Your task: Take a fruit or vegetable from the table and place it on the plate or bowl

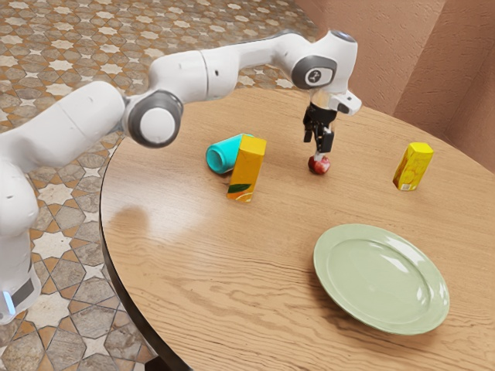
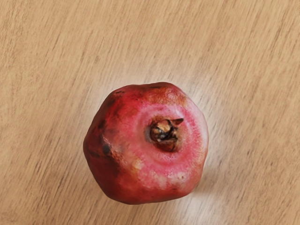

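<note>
The claw [image 1: 323, 148] hangs point-down directly over the pomegranate [image 1: 319, 165], perhaps grazing its top. Whether it is spread or clenched I cannot tell. The fruit sits on the desk [image 1: 232, 255] (crown upward, under the hand), well apart from the green plate [image 1: 380, 277]. An orange carton [image 1: 247, 168] partly hides a teal cup [image 1: 224, 153].

pomegranate [image 1: 319, 164] on table [image 1: 232, 263], plate [image 1: 380, 278] well apart.

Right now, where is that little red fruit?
In the exterior view the pomegranate sits on the table, directly under the hand, between the orange carton and the yellow carton.
</note>
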Tool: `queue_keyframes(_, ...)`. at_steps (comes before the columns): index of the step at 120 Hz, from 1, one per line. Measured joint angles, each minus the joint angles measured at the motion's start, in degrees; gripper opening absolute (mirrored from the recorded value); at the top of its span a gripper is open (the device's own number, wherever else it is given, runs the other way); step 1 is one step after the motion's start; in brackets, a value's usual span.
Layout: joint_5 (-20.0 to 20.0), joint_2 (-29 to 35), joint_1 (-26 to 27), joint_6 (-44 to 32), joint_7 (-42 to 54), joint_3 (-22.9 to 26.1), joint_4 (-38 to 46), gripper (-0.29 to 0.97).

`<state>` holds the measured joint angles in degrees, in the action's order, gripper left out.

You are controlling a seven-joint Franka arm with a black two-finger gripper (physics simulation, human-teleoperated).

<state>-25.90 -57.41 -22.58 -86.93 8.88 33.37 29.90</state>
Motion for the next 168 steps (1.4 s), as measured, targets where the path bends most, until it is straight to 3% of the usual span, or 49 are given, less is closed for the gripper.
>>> queue_keyframes(85, 0.0, -3.5, 0.2, -6.9, 4.7, 0.1, 0.2, 0.68)
queue_keyframes(103, 0.1, -3.7, 0.2, -8.0, 5.6, 0.1, 0.3, 0.44)
queue_keyframes(120, -0.2, -3.7, 0.4, -8.6, 6.2, 0.0, 0.3, 0.33)
queue_keyframes(126, -0.7, -3.0, 1.2, -8.7, 6.2, -0.2, 0.4, 0.27)
queue_keyframes(148, -3.8, 6.5, 6.1, -6.2, 5.8, -0.2, 3.7, 0.27)
queue_keyframes(168, -5.6, 11.1, 15.8, -3.4, 5.2, -0.2, 5.7, 0.24)
